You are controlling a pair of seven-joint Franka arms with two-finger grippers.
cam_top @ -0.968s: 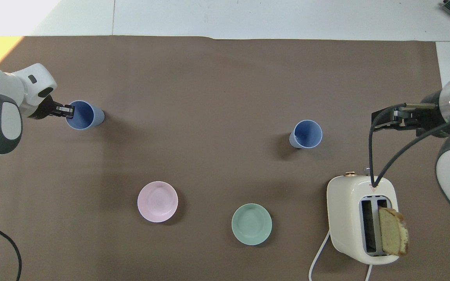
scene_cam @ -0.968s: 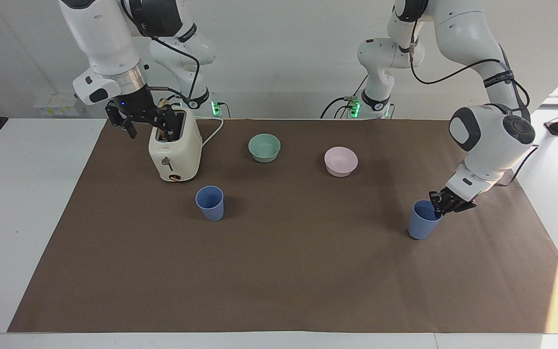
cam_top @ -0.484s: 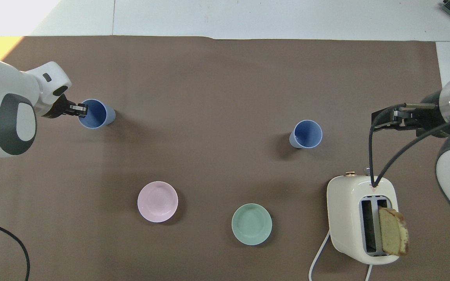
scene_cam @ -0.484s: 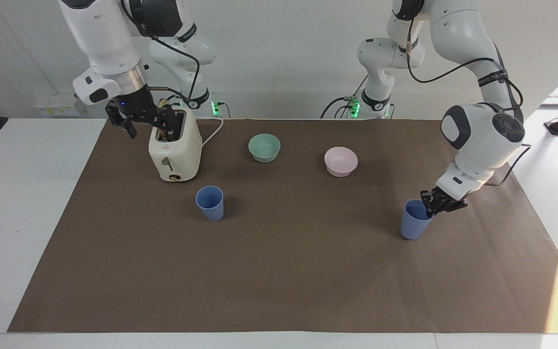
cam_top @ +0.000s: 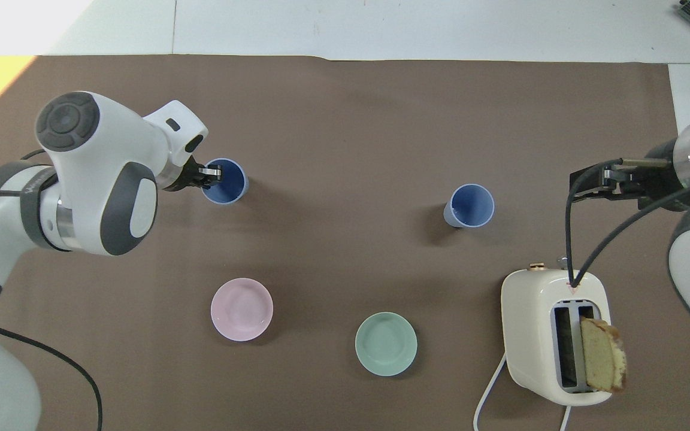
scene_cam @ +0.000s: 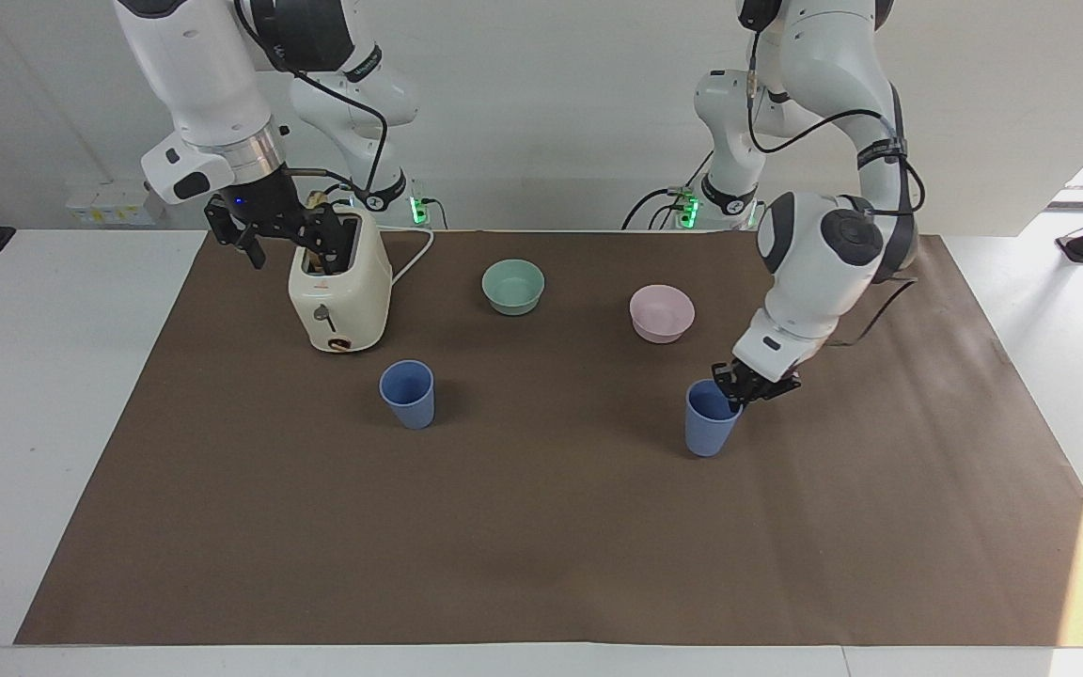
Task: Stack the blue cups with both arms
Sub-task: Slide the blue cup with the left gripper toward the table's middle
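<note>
While my left gripper (scene_cam: 742,392) is clamped on the rim of one small matte blue tapered cup (scene_cam: 711,419), pinching the wall on the side toward the left arm's end of the table, that cup stands upright over the brown paper mat (scene_cam: 551,527) that covers the table. From the facing view I cannot tell whether its base touches the mat or sits just clear of it. It is in the middle band of the mat, between the two long edges, on the left arm's half.

My second small matte blue tapered cup (scene_cam: 408,393) stands upright and free on the mat, on the right arm's half, well apart from the gripped cup and farther from my bases than the cream two-slot toaster (scene_cam: 339,291). Nothing touches it.

My right gripper (scene_cam: 269,230) hangs with its fingers spread wide and holds nothing. It is up in the air beside the toaster, over the right arm's end of the mat, about midway between the long edges. This arm waits.

A slice of toasted bread (cam_top: 602,362) stands in one toaster slot. A shallow teal-green bowl (scene_cam: 513,286) and a shallow pale pink bowl (scene_cam: 662,313) sit side by side on the mat near its edge closest to my bases, both empty and untouched.
</note>
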